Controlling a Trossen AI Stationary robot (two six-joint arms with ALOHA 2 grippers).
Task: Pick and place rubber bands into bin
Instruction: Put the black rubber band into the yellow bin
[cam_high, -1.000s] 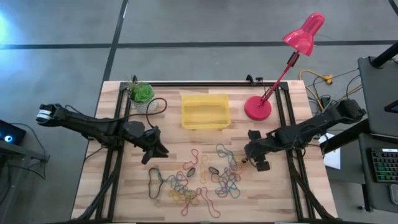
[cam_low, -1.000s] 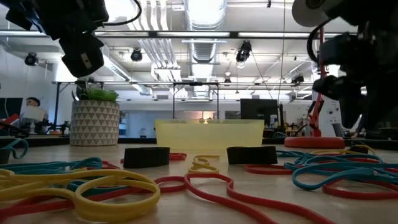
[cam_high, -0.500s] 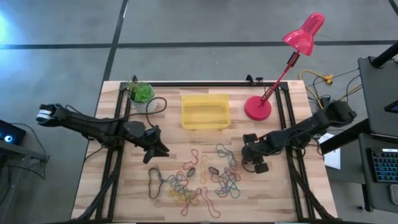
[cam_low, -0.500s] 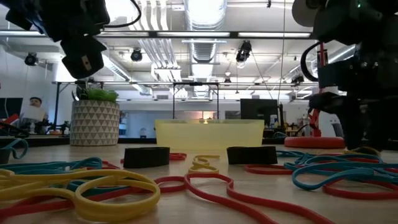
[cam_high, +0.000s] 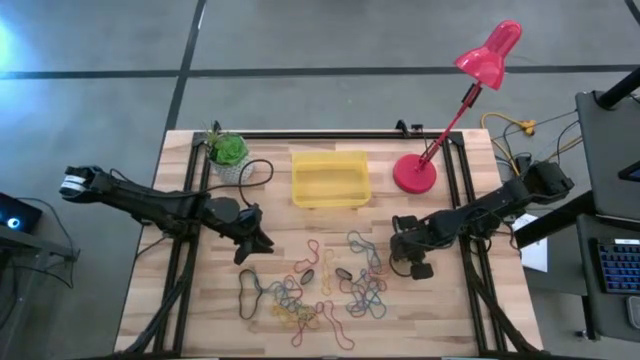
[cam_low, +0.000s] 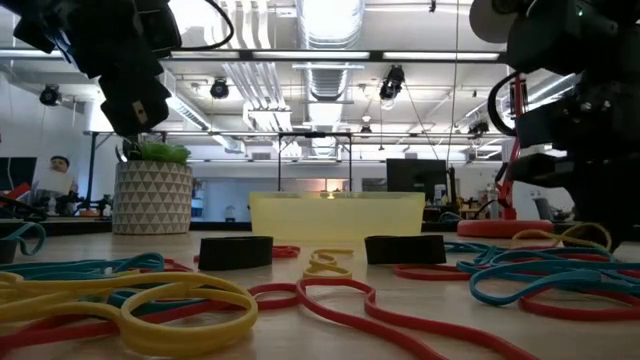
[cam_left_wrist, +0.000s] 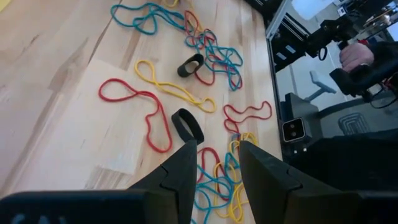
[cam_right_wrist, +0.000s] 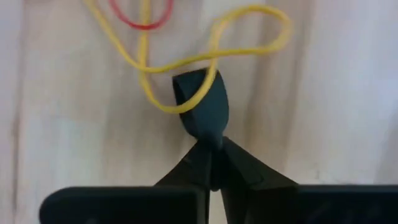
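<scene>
Two dark, jointed arms (cam_high: 160, 205)

Lamp (cam_low: 520, 140) mostly hidden behind the right arm, person (cam_low: 52, 180) cut by the frame edge, plant pot (cam_high: 228, 160) under foliage

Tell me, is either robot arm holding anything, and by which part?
The right gripper pinches a black rubber band by one end; a yellow band lies across it. The left gripper holds nothing.
</scene>
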